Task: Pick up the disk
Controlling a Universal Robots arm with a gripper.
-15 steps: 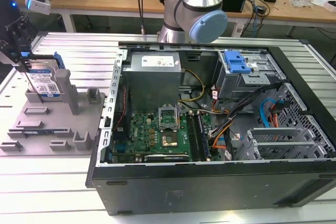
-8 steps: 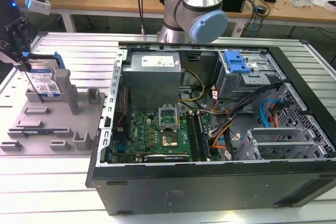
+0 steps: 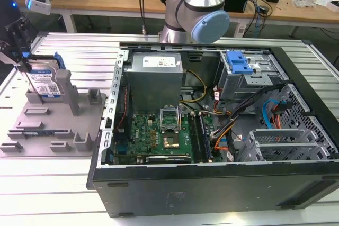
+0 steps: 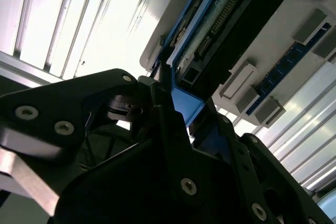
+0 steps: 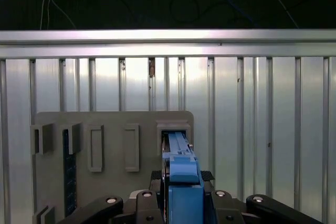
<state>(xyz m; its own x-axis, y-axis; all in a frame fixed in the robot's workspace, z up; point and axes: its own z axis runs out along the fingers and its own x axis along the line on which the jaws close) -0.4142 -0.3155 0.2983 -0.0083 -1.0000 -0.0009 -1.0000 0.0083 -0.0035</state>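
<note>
Ribbed aluminium table [image 3: 63, 183] carries a grey fixture tray [image 3: 47, 125]; at its ten o'clock corner the gripper [image 3: 24, 59] clamps the upright disk [image 3: 45, 80] by its blue rails.

The disk [image 3: 44, 82], blue-railed, stands upright on edge.

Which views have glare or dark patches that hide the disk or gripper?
Second wrist view: the ribbed metal table blows out white, the gripper is a dark silhouette. First wrist view: black background, table rail glares, the disk reads clearly. Exterior view: even light; the disk is legible.
</note>
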